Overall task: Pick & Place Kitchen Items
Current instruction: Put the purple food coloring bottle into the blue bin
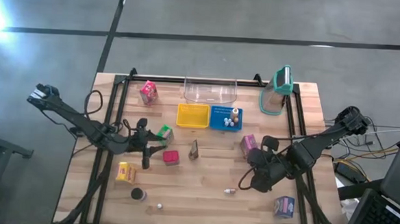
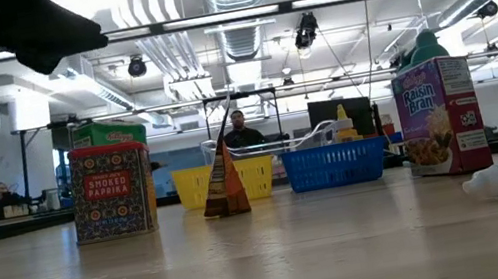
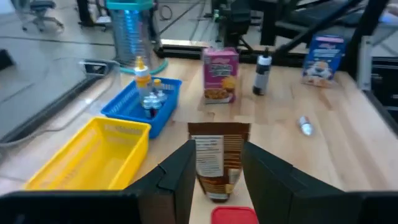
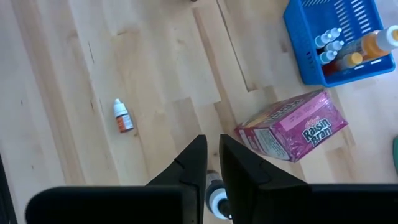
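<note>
Your dark bottle (image 4: pixel 214 198) with the white cap stands on the table (image 1: pixel 202 201), just beside the pink Raisin Bran carton (image 4: pixel 292 130), towards the right side. The right gripper (image 4: pixel 211 146) is over it, fingers drawn nearly together and well above the bottle's top (only the cap shows between them). Near it on the bare wood lies a small dropper bottle (image 4: pixel 122 116) on its side, white tip and brown body. Beyond the carton sits the blue basket (image 4: pixel 329 37) with little bottles inside.

Further out, your left gripper (image 1: pixel 150 154) hangs high over the table's left half with its fingers spread. It points at the upright brown pouch (image 3: pixel 214 162), and the red Smoked Paprika tin (image 2: pixel 113 191) sits just ahead of it.
</note>
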{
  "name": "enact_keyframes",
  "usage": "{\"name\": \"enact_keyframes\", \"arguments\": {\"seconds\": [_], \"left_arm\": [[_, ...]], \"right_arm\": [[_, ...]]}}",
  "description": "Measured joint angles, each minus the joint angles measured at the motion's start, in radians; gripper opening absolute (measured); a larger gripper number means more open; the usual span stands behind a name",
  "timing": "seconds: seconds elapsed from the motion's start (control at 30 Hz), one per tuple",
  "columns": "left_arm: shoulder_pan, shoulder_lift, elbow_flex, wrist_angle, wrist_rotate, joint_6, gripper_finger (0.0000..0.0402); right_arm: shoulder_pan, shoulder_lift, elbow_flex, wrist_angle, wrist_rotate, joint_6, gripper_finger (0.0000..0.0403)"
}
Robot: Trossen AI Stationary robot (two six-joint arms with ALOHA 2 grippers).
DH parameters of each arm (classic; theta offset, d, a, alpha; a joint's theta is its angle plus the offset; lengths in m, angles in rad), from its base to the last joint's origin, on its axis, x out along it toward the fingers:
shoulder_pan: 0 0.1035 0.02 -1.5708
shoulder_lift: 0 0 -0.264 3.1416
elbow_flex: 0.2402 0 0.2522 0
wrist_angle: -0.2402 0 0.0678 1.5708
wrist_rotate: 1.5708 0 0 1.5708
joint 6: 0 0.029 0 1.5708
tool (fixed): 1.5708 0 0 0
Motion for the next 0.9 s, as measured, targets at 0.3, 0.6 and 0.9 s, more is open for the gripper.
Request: {"name": "enact_keyframes", "arguments": {"seconds": [0.3, 0.6, 0.9], "left_arm": [[-0.003, 0.136, 0.015, 0.022, 0.140, 0.015, 0.0160], [-0.011, 0.286, 0.206, -0.149, 0.341, 0.005, 0.0248], [-0.125, 0.477, 0.374, -0.220, 0.384, 0.019, 0.0223]], "right_arm": [[-0.009, 0.000, 0.000, 0.006, 0.003, -0.014, 0.0057], [-0.011, 0.000, 0.000, 0.016, 0.003, -0.014, 0.0067], [-0.011, 0.001, 0.000, 0.017, 0.011, -0.027, 0.0065]]}}
